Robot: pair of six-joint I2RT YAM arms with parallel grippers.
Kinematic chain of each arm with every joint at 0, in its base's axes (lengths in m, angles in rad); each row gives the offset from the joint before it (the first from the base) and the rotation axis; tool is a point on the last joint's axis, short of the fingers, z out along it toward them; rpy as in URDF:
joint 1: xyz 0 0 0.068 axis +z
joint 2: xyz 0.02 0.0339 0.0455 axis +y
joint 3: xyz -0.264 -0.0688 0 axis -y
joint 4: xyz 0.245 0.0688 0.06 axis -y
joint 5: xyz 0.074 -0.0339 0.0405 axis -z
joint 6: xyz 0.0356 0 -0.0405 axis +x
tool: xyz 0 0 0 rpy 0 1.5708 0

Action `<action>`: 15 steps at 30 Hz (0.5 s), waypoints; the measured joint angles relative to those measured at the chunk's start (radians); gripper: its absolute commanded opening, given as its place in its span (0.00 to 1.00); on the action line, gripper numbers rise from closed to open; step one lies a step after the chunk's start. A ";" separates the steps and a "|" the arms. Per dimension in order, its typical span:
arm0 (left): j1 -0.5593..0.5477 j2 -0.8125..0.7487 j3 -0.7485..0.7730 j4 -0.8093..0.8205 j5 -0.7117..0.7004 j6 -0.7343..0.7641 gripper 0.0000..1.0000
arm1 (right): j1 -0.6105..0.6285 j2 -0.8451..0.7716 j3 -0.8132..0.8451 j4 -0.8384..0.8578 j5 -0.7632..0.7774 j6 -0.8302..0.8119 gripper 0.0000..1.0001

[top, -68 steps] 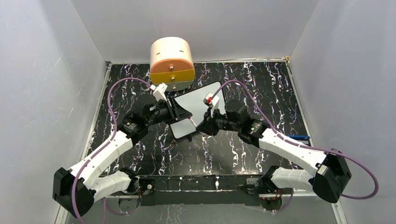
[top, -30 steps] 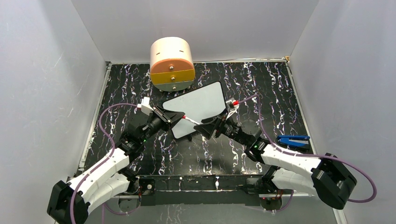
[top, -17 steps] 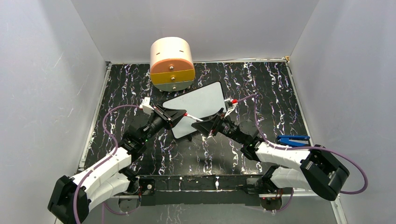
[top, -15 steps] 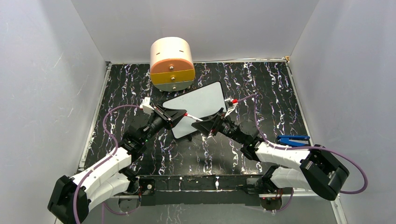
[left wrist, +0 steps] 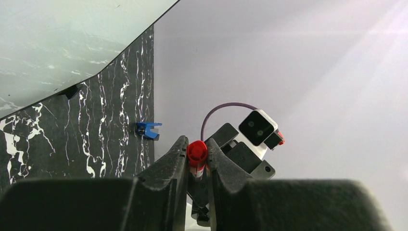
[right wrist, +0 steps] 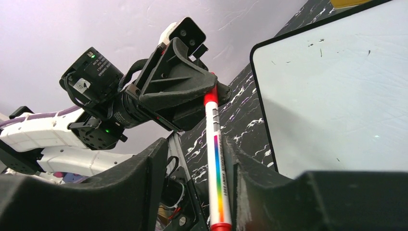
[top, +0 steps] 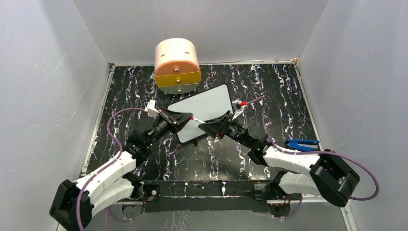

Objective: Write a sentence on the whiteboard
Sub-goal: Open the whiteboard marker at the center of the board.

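Note:
The whiteboard (top: 209, 102) lies flat on the black marbled table, blank, with no red lettering on it. It also shows in the left wrist view (left wrist: 57, 43) and the right wrist view (right wrist: 337, 86). A white marker (top: 197, 119) with a rainbow stripe spans between both grippers over the board's near left edge. My left gripper (top: 189, 117) is shut on its red cap (left wrist: 197, 151). My right gripper (right wrist: 193, 148) is open, its jaws wide around the marker barrel (right wrist: 215, 159), which lies against one finger (right wrist: 235, 163). In the top view the right gripper (top: 203, 126) faces the left one.
A round drawer unit (top: 177, 65) with orange and yellow fronts stands behind the board at the back wall. A blue clip (top: 302, 142) lies at the right side of the table, also in the left wrist view (left wrist: 146, 130). White walls enclose the table.
Both grippers turned and the right one rose, meeting tip to tip with the marker between them. In the last half second the right gripper stayed in place.

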 measured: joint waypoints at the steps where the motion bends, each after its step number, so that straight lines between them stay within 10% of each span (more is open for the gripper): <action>1: 0.000 0.000 0.000 0.001 0.000 0.000 0.00 | 0.000 0.000 0.000 -0.001 0.000 -0.001 0.48; 15: 0.000 0.005 0.002 0.005 0.018 0.007 0.00 | 0.000 -0.014 0.000 -0.033 0.002 -0.006 0.40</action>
